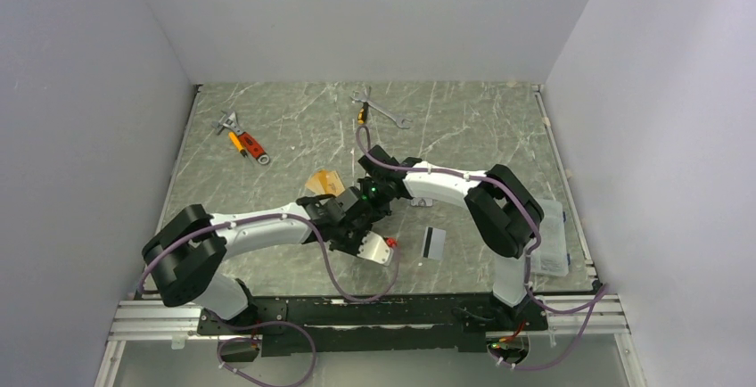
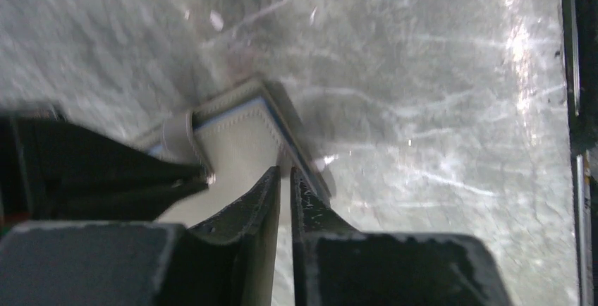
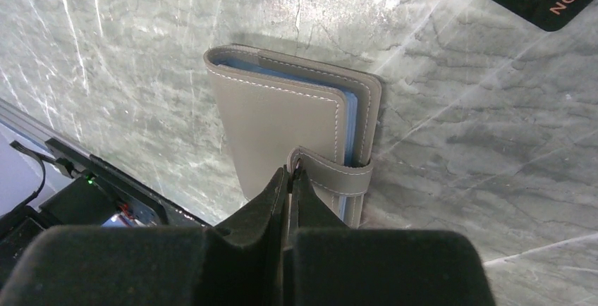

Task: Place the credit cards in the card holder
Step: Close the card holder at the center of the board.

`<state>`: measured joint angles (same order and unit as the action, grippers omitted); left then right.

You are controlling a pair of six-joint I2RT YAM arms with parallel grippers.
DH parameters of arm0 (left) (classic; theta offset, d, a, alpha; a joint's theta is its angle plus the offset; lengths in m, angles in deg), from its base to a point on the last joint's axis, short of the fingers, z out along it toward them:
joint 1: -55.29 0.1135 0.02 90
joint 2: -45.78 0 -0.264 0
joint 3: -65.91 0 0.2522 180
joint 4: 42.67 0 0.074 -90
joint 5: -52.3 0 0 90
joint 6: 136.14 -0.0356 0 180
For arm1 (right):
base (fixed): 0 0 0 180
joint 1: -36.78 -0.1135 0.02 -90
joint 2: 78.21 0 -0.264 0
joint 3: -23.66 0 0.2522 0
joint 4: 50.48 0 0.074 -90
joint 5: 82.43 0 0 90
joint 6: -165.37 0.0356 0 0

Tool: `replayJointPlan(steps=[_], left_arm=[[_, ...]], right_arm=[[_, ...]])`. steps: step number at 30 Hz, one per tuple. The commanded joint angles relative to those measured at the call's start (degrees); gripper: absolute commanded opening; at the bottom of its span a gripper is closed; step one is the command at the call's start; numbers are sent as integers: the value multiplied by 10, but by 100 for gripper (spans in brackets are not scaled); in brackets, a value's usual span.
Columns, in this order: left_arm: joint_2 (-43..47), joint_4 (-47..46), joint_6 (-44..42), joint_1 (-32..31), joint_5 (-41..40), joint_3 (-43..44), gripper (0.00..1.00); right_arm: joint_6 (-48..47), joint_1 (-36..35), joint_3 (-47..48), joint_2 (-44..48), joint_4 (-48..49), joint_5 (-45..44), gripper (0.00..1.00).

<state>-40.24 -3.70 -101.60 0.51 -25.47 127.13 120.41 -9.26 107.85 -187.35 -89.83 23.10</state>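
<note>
Card holder (image 3: 282, 119) closed | right claw (image 3: 290, 172) pinching its strap (image 3: 338, 175) | left claw (image 2: 285, 175) narrowly parted

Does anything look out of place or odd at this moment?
Nothing spilled or damaged. The card holder is shut, its strap wrapped round its edge, with the right gripper's jaws closed on the strap's end. A white striped card lies loose on the table, and a wrench unrelated to the job lies at the far side.

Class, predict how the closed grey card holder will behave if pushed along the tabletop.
The card holder lies flat and low, so it will probably slide, not tip. Its stitched cover looks leathery, likely flexing slightly when lifted.
</note>
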Motion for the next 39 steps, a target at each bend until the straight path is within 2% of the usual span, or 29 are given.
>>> replayJointPlan(steps=[1,3,7,8,15,20,27,39], left_arm=[[67,48,13,40,9,11,20],[105,50,7,58,6,10,24],[149,38,5,77,-12,-2,42],[153,33,5,84,-2,-7,43],[148,-20,-92,88,40,-103,40],[136,-69,-134,87,41,-128,40],[125,-108,-139,87,56,-131,40],[78,-107,-148,85,45,-116,37]], right_arm=[[-23,-13,-34,-29,-34,-27,0],[-26,-13,-39,-27,-37,-30,0],[-31,-13,-39,-24,-46,-35,0],[-32,-13,-37,-26,-49,-36,0],[-38,-19,-21,-31,-67,-42,0],[-51,-20,8,-41,-101,-51,0],[-80,-24,52,-67,-158,-52,0],[-92,-47,114,-118,-224,-77,0]])
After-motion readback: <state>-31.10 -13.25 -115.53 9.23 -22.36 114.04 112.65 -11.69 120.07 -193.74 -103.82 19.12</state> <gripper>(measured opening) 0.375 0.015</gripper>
